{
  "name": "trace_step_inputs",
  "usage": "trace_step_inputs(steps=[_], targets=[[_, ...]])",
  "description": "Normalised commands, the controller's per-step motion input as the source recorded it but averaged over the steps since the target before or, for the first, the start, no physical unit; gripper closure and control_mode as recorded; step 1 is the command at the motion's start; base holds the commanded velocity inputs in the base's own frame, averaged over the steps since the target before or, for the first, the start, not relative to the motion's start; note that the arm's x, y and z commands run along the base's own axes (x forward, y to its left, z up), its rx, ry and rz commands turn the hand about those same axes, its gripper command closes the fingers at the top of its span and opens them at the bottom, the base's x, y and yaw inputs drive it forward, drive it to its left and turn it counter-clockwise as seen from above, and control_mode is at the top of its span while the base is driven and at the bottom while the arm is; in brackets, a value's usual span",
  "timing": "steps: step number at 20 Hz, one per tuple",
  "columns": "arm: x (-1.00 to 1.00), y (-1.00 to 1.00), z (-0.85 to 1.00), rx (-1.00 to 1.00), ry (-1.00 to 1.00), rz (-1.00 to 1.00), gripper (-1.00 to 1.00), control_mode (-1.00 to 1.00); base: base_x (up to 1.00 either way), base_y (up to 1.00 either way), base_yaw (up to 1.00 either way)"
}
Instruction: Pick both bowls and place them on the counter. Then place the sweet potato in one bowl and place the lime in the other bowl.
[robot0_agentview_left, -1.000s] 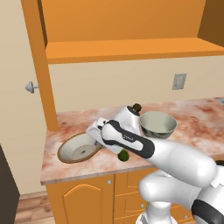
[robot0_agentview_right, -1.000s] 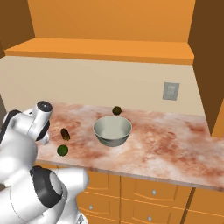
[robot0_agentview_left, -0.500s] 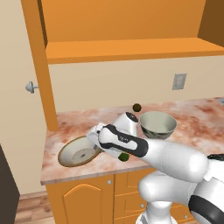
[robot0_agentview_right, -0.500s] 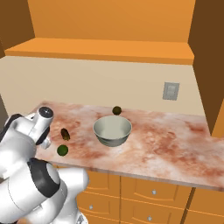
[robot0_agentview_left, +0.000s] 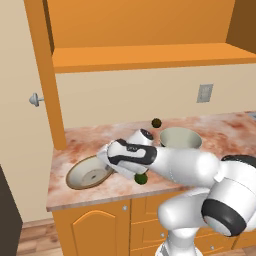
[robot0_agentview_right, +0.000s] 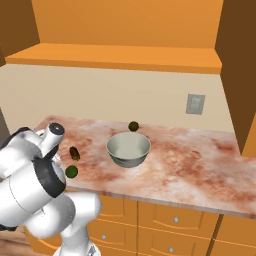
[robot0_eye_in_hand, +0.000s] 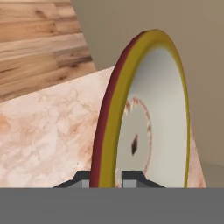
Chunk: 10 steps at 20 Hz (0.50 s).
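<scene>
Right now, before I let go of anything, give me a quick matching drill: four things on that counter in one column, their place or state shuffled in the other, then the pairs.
Things:
1. cream bowl
2. grey-green bowl
3. lime
4. olive-brown ball

Places or states:
A. near the counter's front edge, beside the arm
B. at the back, close to the wall
C. rim pinched between the gripper fingers, at the left end of the counter
D. standing free mid-counter, nothing in it

Pairs: 1-C, 2-D, 3-A, 4-B
</scene>
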Motion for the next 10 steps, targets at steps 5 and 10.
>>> trace_step_inputs(steps=[5,10], targets=[[0.23,0.15,-0.28,0.00,0.05,0.01,1.00,-1.00,0.00,0.00,0.00],[0.24,0.29,-0.45,-0.02,0.08,0.00,1.00,-1.00,0.00,0.00,0.00]])
